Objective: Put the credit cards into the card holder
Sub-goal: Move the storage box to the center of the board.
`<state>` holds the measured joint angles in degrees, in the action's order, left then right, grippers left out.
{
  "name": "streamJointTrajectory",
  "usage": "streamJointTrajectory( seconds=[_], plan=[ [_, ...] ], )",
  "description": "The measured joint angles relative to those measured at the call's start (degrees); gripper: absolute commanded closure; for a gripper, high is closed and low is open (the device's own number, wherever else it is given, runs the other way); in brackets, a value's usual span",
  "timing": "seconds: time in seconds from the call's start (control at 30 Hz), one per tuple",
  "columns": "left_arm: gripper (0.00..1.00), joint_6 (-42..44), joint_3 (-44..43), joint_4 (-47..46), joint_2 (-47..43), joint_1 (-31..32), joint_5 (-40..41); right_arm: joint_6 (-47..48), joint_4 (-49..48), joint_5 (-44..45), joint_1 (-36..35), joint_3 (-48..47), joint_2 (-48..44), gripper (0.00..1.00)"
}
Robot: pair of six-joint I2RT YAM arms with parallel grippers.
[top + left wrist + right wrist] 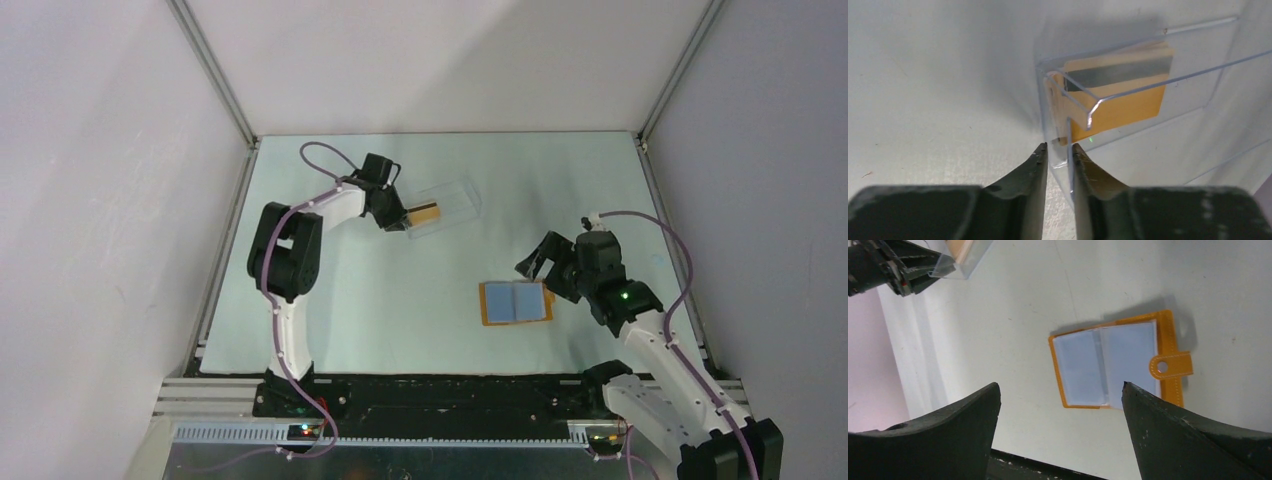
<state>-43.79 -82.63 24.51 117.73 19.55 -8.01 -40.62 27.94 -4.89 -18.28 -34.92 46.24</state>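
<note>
On the table [400, 320], one card holder [516, 302], one clear box [448, 205]

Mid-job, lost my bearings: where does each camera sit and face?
Top external: above, behind the bases, looking down on the table; both arms, left claw at clear box, right claw near card holder.
Left wrist: on left arm, facing credit cards in the clear box; own fingers show.
Right wrist: on right arm, above the open card holder; own fingers show.
Shared: both wrists see the clear box.

Plain white walls [100, 200], metal corner posts [215, 75], pale green tabletop [400, 320], even light.
</note>
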Motion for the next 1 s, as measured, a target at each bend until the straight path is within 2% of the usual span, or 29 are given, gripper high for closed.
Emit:
streamJointTrajectory(
  seconds=[0.13,0.2,0.47,0.83,1.0],
  plan=[
    [0.97,0.81,0.15,0.28,-0.39,0.35,0.31,0.63,0.11,-1.53,0.04,-3.61,3.02,0.09],
    [1.00,1.33,0.96,0.61,-1.05,0.57,0.57,1.14,0.35,-2.36,0.04,-5.57,4.46,0.09],
    [1.00,2.27,9.88,1.81,-8.09,3.10,2.01,3.30,1.05,-7.61,-1.18,-13.29,10.43,0.15],
    [1.00,2.21,27.85,4.09,-25.44,7.52,5.09,3.17,-0.28,-14.23,-11.89,-19.69,19.26,0.21],
    [0.99,2.21,33.29,7.10,-33.40,9.16,7.61,2.69,-1.75,-16.83,-14.95,-20.79,21.92,0.22]
  ],
)
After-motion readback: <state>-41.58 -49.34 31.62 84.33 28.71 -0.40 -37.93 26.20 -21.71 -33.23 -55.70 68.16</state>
